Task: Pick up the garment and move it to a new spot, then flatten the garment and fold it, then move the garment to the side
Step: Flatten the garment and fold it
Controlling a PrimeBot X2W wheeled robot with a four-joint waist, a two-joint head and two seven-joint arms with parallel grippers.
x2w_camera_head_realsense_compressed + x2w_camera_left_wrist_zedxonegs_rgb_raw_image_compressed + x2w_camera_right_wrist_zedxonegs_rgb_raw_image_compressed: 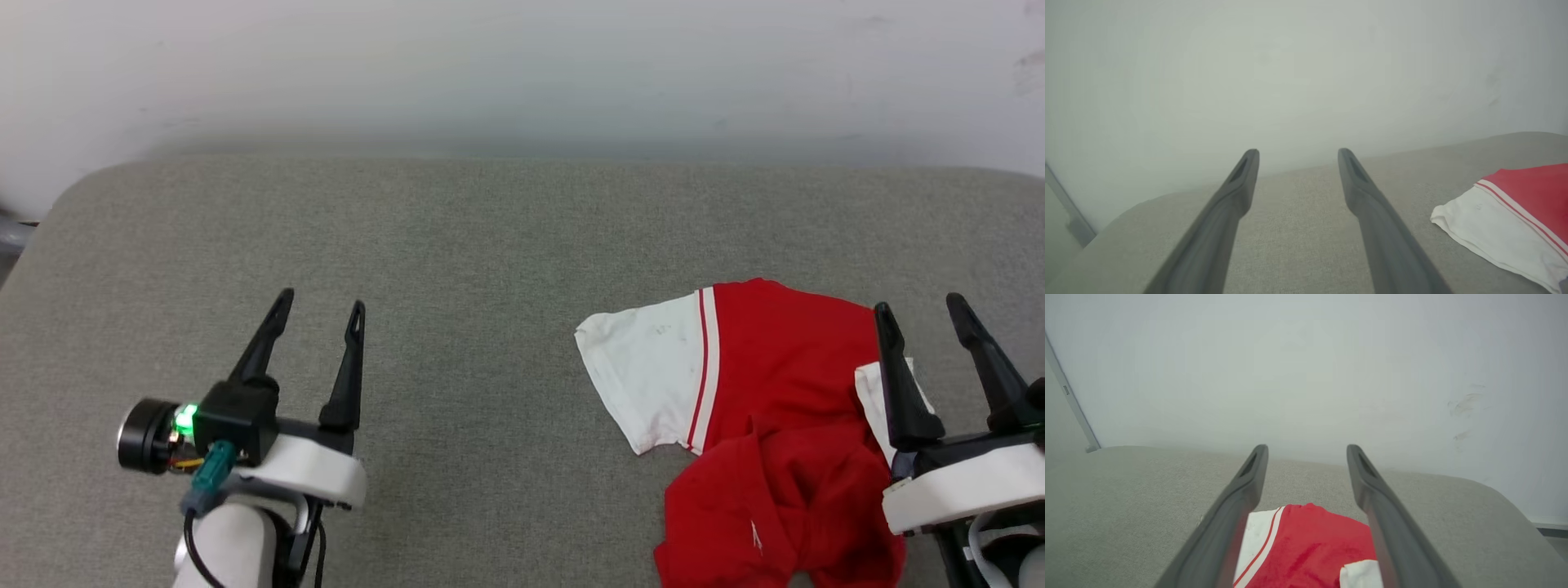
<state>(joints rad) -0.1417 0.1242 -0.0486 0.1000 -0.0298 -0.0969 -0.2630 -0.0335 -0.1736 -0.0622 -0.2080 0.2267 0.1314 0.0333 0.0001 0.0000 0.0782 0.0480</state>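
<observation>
Right pincer (1307, 448): two dark fingers spread wide, nothing between the tips. Garment (1310, 547) lies crumpled on the grey fabric surface (1126, 498), seen in the gap between the fingers near the bottom edge. Mostly red; white sleeve (1254, 535) with red-and-white trim toward the left finger, a second white patch (1361, 575) by the right finger. Pale wall (1306, 367) behind, faint scuff marks (1461, 404) at right, a grey strip (1069, 400) slanting at far left.

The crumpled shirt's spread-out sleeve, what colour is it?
White short sleeve, edged by red-white stripes against the red jersey shirt; head view shows best.
</observation>
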